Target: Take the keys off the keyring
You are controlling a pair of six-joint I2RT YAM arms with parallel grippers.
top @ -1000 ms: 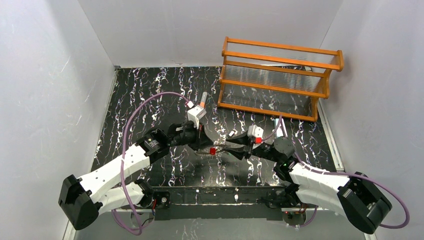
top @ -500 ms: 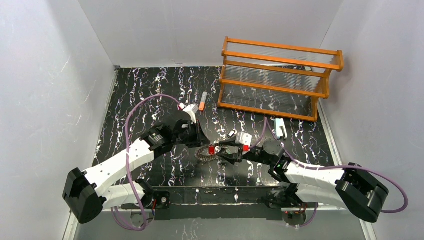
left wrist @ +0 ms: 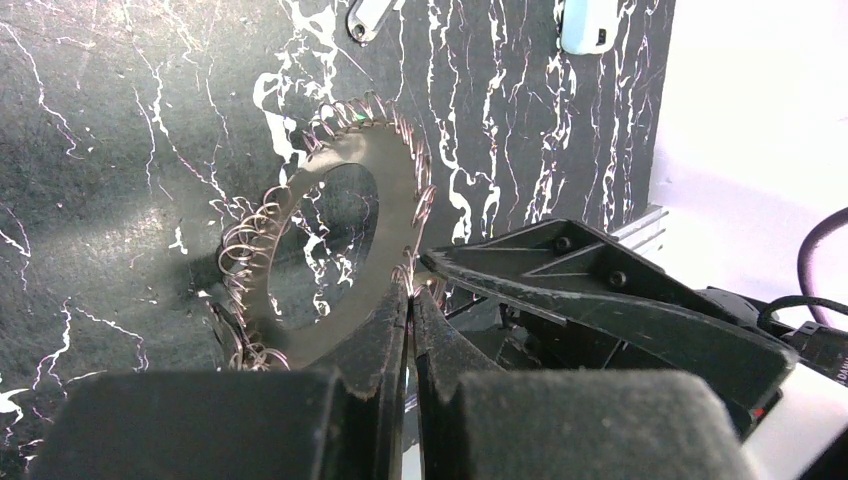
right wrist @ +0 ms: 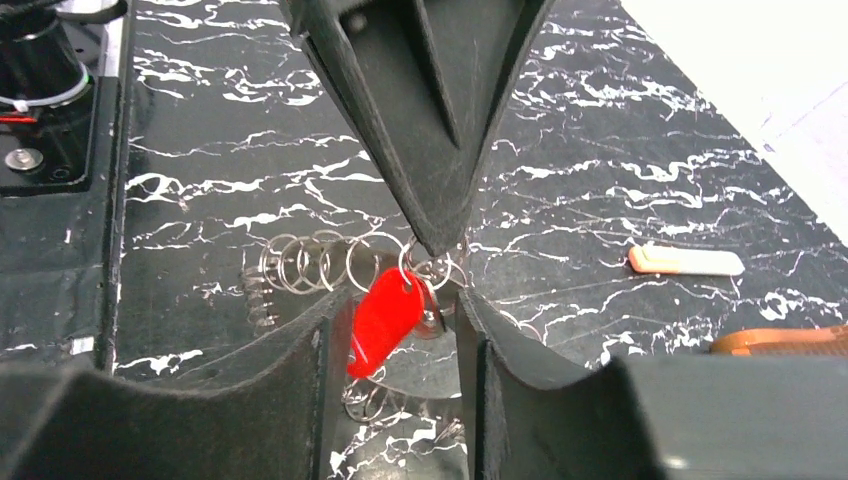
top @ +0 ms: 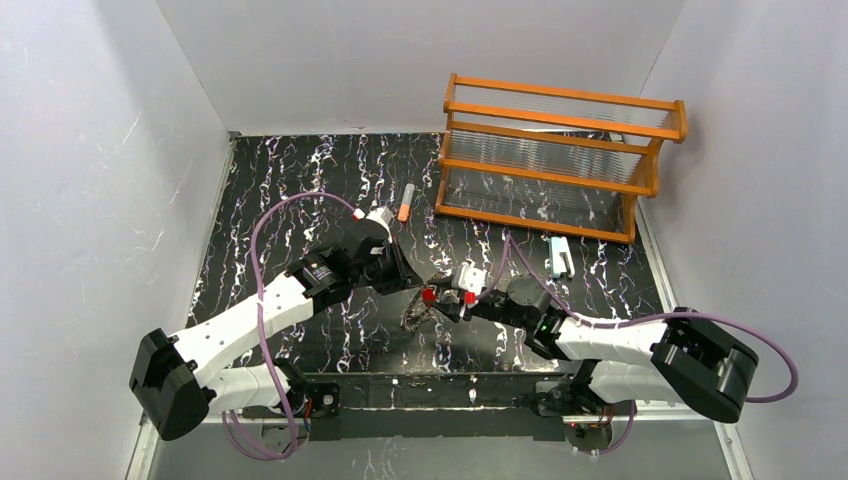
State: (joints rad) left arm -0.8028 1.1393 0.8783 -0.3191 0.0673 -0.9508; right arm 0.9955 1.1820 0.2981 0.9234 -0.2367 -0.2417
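The keyring [left wrist: 390,190] is a flat grey disc with a round hole and small wire loops along its rim; it shows in the top view [top: 414,318]. My left gripper [left wrist: 410,287] is shut on its rim and holds it tilted above the table [top: 416,284]. A red key [right wrist: 385,318] hangs from a rim loop between my right gripper's [right wrist: 398,325] open fingers [right wrist: 300,350], against the left one. The red key also shows from above [top: 428,296]. A small white-and-dark key [left wrist: 368,14] lies loose on the table. I see no green key clearly.
The orange wooden rack [top: 560,150] stands at the back right. An orange-and-grey tube [top: 405,201] lies behind the left arm and shows in the right wrist view [right wrist: 686,260]. A pale white-blue clip [top: 557,256] lies right of the grippers. White walls enclose the black marbled table [top: 270,200].
My right arm has slid left, bringing its fingers around the red key. My left gripper has turned and the keyring has tipped lower and nearer. The tube's near end is now uncovered.
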